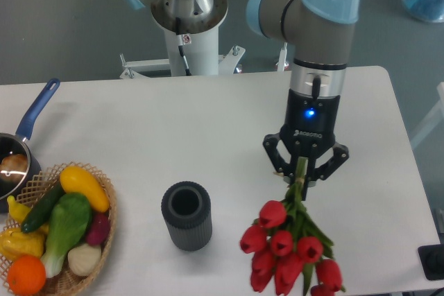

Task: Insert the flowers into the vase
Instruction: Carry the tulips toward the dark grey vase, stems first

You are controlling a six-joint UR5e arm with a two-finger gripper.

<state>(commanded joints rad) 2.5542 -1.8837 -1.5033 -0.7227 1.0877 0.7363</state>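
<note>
White table fills most of the view. Robot arm reaches down over the right half, blue light lit on its wrist. Wicker basket sits at the left front corner, heaped with a yellow squash, green vegetables, an orange. Pot with a blue handle is just behind the basket, cut by the left edge. Flowers, red tulips on green stems, hang heads-down near the front edge, right of centre. Vase, dark grey and ribbed, stands upright on the table, mouth up, left of the flowers and apart from them. Gripper points down, jaws closed on the stem ends, blooms below.
</note>
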